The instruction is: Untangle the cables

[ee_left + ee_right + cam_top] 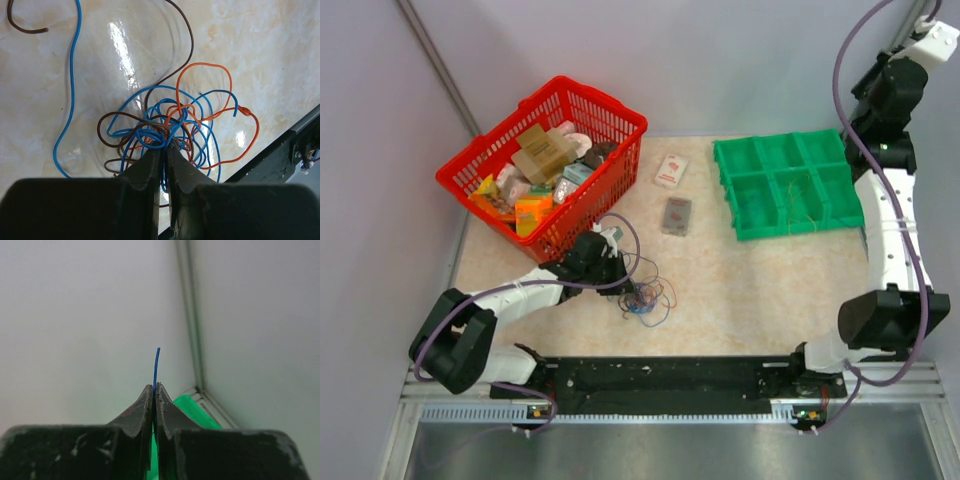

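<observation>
The cables (645, 295) lie as a small tangle of blue, orange and brown wires on the table, left of centre; the left wrist view shows the tangle (170, 125) close up. One long blue strand (72, 90) and a brown one trail off to the left. My left gripper (165, 148) is down at the tangle's left edge, shut on a blue wire in the knot. It also shows in the top view (623, 287). My right gripper (154, 387) is raised high at the far right (932, 30), shut on a single blue wire (156, 365) whose end sticks up past the tips.
A red basket (605, 100) full of packets stands at the back left, just behind my left arm. A green compartment tray (780, 170) sits at the back right, under my right gripper. Two small packets (670, 170) (677, 215) lie between them. A black rail (660, 375) runs along the near edge.
</observation>
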`<state>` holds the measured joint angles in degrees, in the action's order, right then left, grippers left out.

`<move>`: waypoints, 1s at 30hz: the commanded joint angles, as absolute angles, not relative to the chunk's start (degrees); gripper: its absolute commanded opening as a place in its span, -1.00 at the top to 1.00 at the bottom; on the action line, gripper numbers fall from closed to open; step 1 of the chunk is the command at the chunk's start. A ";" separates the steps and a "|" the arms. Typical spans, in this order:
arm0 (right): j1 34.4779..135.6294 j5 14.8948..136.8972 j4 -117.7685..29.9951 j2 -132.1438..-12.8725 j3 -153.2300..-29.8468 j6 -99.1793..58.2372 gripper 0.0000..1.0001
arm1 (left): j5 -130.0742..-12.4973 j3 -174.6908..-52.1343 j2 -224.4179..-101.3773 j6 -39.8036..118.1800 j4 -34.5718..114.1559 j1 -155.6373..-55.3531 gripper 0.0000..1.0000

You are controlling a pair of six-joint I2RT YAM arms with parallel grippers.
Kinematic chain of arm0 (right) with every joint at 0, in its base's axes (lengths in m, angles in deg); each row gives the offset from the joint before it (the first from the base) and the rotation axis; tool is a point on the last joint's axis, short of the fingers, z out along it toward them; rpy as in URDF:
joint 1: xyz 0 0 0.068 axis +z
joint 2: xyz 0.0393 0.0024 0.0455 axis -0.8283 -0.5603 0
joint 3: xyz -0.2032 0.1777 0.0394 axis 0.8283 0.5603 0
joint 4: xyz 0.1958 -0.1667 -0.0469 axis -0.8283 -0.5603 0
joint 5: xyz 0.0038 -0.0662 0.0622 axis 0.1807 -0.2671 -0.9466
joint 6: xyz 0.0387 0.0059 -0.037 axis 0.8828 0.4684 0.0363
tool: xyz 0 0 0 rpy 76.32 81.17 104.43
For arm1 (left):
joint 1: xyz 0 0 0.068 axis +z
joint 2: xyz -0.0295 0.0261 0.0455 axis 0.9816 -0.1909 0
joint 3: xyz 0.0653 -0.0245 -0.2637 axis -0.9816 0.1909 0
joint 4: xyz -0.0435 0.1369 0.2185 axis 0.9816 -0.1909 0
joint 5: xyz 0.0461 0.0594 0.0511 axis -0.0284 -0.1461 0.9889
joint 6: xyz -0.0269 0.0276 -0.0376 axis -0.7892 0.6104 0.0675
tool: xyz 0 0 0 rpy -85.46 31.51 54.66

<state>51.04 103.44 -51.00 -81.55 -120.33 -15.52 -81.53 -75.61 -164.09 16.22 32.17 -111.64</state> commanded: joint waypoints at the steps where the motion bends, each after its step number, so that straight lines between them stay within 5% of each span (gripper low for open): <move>1: 48.99 122.20 -45.32 -73.44 -108.66 -21.22 1.00 | -82.54 -76.13 -162.90 16.93 33.30 -111.08 0.75; 6: 46.61 127.56 -41.44 -71.76 -99.93 -23.24 1.00 | -82.80 -76.31 -162.64 17.72 31.98 -111.07 0.75; 18: 55.05 131.37 -65.62 -69.49 -118.21 -19.74 1.00 | -83.24 -76.14 -161.23 18.42 31.27 -110.99 0.74; 23: 54.96 113.54 -49.22 -67.71 -110.93 -26.92 1.00 | -83.15 -75.43 -160.53 18.51 31.18 -110.99 0.74; 30: 52.24 110.07 -37.75 -78.51 -116.08 -32.39 1.00 | -82.36 -75.17 -159.65 17.72 30.48 -110.90 0.74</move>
